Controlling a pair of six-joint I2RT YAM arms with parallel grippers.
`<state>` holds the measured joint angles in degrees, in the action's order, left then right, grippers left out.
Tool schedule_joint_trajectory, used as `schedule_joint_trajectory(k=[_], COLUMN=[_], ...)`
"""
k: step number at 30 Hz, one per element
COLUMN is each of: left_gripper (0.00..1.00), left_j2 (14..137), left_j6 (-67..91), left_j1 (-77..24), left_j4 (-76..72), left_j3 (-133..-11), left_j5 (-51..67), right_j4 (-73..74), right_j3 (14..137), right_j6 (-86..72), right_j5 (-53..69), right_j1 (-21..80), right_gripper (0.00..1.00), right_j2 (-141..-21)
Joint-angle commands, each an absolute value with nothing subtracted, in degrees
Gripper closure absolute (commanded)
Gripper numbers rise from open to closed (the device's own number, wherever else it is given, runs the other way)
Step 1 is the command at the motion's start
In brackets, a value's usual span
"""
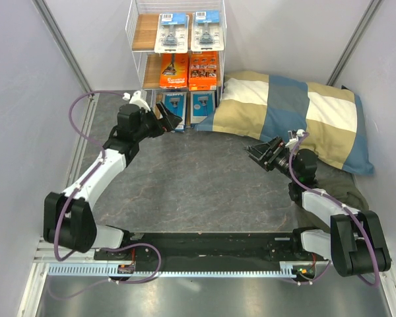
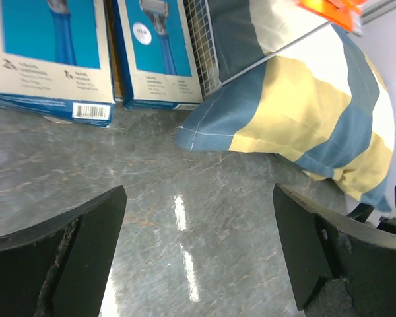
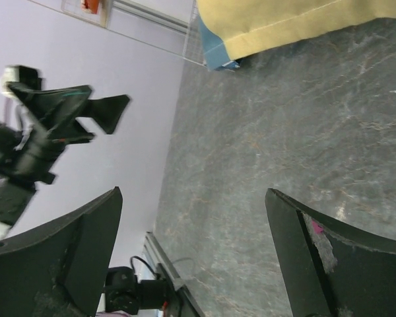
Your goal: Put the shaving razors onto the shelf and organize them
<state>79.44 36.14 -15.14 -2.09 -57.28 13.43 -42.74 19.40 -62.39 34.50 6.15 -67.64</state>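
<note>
The white wire shelf (image 1: pixel 133 39) stands at the back, and all the shaving razors sit on it. Two clear blister packs with blue tops (image 1: pixel 172 32) fill the top tier, two orange packs (image 1: pixel 173 70) the middle tier, two blue boxes (image 1: pixel 174 105) the bottom. My left gripper (image 1: pixel 169 119) hangs open just in front of the blue boxes (image 2: pixel 49 53), nothing between its fingers (image 2: pixel 66 257). Over the table's right half my right gripper (image 1: pixel 259 154) stands open and empty, pointing left; its fingers (image 3: pixel 317 257) frame bare tabletop.
A blue-and-beige checked pillow (image 1: pixel 297 115) lies right of the shelf, one corner touching the shelf's lower right side (image 2: pixel 204 129). Grey walls close in on both sides. The marbled grey tabletop (image 1: pixel 198 178) stretches between the two arms.
</note>
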Motion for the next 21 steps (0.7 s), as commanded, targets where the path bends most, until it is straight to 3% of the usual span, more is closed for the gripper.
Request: schedule_joint_trajectory(k=[1,11,21], left_gripper=[0.0,0.0,0.0], left_j2=[73.92,61.0,53.62], left_j6=[26.9,20.92,23.82], left_j1=[-15.21,-15.12,-15.12], left_j4=[6.14,17.04,21.45], left_j3=[-59.06,-53.97,-47.12], left_j5=[9.5,2.56,1.14], right_j4=[-36.05,-9.96,-0.88], right_j3=[23.29,31.63,31.73], right_j6=[-55.12,-38.15,-35.07], right_j5=[33.58,23.56,13.63], right_j1=[5.89,5.89,5.89], right_gripper=[0.02,0.02,0.02], right_j2=[-66.89,-63.2,-60.38])
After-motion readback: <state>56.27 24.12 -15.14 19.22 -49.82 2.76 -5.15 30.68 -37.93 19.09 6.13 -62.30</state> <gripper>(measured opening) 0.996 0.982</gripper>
